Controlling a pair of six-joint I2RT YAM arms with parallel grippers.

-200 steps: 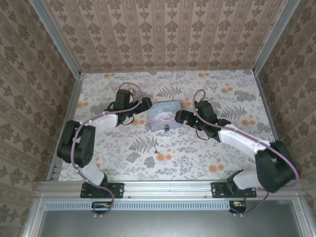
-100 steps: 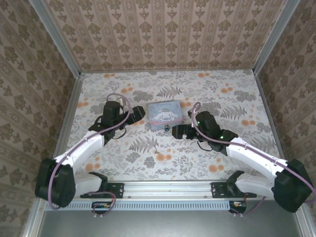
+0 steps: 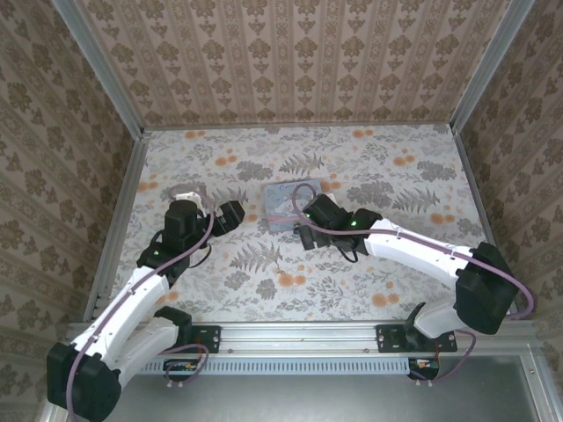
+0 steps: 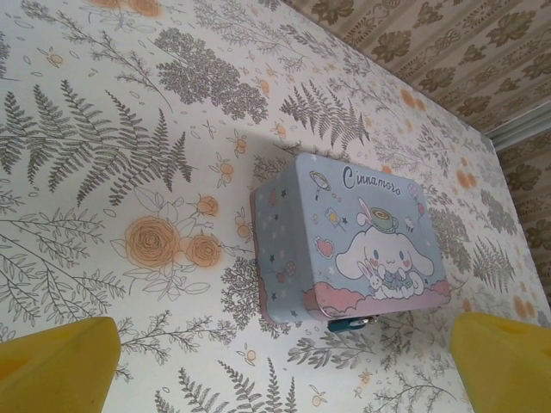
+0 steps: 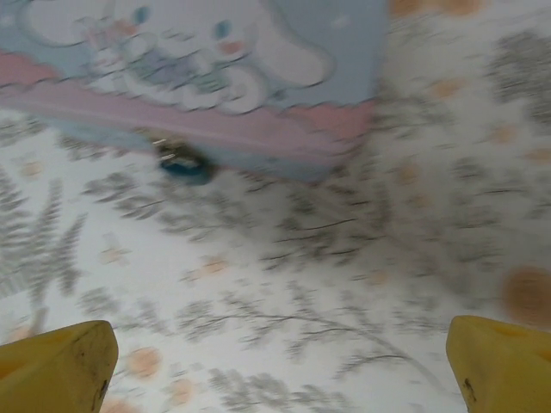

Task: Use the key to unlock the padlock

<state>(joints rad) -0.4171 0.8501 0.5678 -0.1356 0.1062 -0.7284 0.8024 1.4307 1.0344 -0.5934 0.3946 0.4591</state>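
Yellow-tipped and spread to full width, the right gripper (image 5: 277,366) holds nothing and hangs low over the floral table (image 5: 284,284), just short of the padlock (image 5: 184,163). That small dark-blue lock hangs from the clasp on the near side wall of the light blue tin (image 5: 258,52). Left of the tin, the left gripper (image 4: 282,366) is equally wide apart and empty. Judged step: approach, with no key in hand. The next move calls for grasping the key, then aligning it with the keyway.

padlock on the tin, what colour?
Dark teal-blue. The padlock shows sharpest in the left wrist view, hanging at the edge of the tin.
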